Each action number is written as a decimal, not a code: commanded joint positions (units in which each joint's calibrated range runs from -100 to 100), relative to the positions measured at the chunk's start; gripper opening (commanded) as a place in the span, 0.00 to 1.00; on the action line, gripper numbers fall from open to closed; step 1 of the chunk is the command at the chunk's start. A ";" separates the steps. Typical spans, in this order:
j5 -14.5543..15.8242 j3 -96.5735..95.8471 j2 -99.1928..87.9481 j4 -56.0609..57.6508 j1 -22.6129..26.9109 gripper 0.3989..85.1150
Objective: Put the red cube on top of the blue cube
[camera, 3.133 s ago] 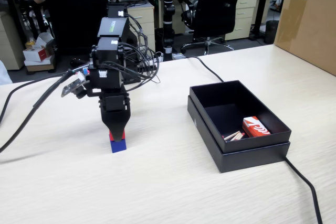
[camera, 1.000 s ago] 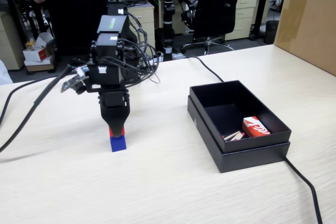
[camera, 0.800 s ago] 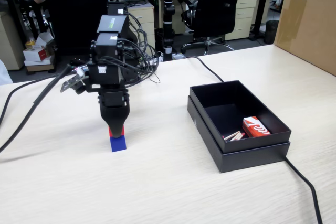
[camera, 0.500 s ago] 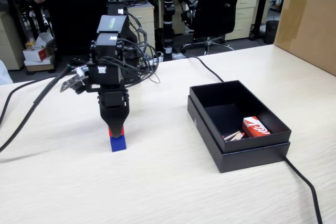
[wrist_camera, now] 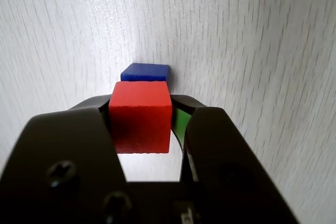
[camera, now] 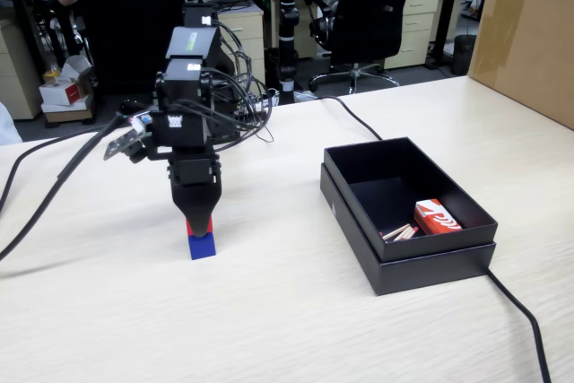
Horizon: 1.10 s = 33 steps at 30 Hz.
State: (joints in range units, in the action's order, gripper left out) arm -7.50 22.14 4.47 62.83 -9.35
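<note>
A: Eyes on the blue cube (camera: 203, 246), sitting on the pale wood table (camera: 287, 311). That's our landmark.

B: Right on top of it, the red cube (camera: 199, 226). In the fixed view only a small patch of red shows, directly over the blue, under the dark tip of the gripper (camera: 199, 221).

A: And the wrist view?

B: Much clearer. The red cube (wrist_camera: 140, 116) fills the middle, pinched between the two dark jaws, one pressed to each side face. The gripper (wrist_camera: 142, 124) is closed around it, narrow, holding red. A green pad shows inside the right jaw, right against the cube.

A: Where's blue from there?

B: Just beyond red, peeking out past its far edge: the blue cube (wrist_camera: 145, 72) shows as a thin dark-blue strip, roughly in line with red, perhaps a touch to one side.

A: Are the two touching?

B: From the fixed view, red looks to meet blue's top face with no gap I can make out. I can't say it firmly; the gripper tip covers much of red.

A: Anything else near blue?

B: To the right of it in the fixed view, well apart, an open black box (camera: 408, 221), a red-and-white packet (camera: 437, 217) lying inside. A black cable (camera: 54, 190) runs off to the left of blue.
</note>
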 commanded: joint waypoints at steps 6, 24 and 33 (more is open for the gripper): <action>0.29 2.16 -0.97 -0.76 0.05 0.18; -0.05 0.08 -2.23 -0.76 0.00 0.57; 0.73 -6.81 -17.95 -0.76 1.56 0.58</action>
State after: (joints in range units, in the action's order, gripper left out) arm -7.50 14.19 -4.47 62.83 -8.52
